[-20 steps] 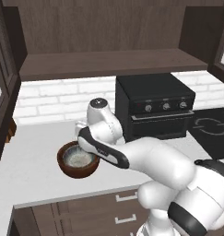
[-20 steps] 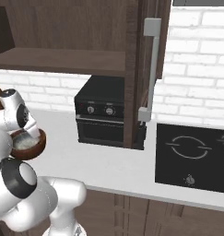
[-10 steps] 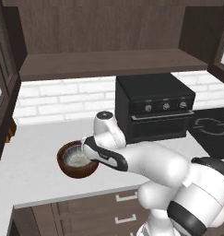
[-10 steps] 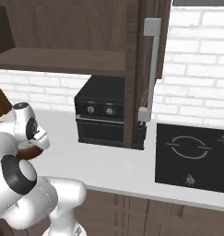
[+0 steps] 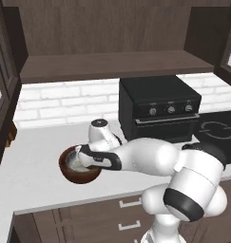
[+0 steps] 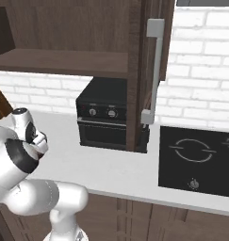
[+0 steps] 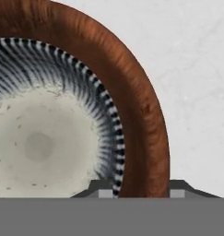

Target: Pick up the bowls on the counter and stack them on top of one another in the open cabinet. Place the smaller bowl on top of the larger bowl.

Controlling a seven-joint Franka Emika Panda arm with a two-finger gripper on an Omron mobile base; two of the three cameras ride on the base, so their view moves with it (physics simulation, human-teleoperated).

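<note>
My claw (image 7: 139,192) straddles the larger bowl's (image 7: 145,115) rim, jaws apart, not yet clamped. The smaller bowl (image 7: 44,138) sits nested inside it on the counter (image 5: 36,156). Step: grasping. Next, I judge: pinch, lift to the open cabinet (image 5: 112,64) above the bowl.

The hand view's edges cut off most of the wide reddish-brown wooden bowl (image 7: 145,115) and the pale speckled bowl (image 7: 44,138) nested inside, while the white arm hides their right side in the left base view.
</note>
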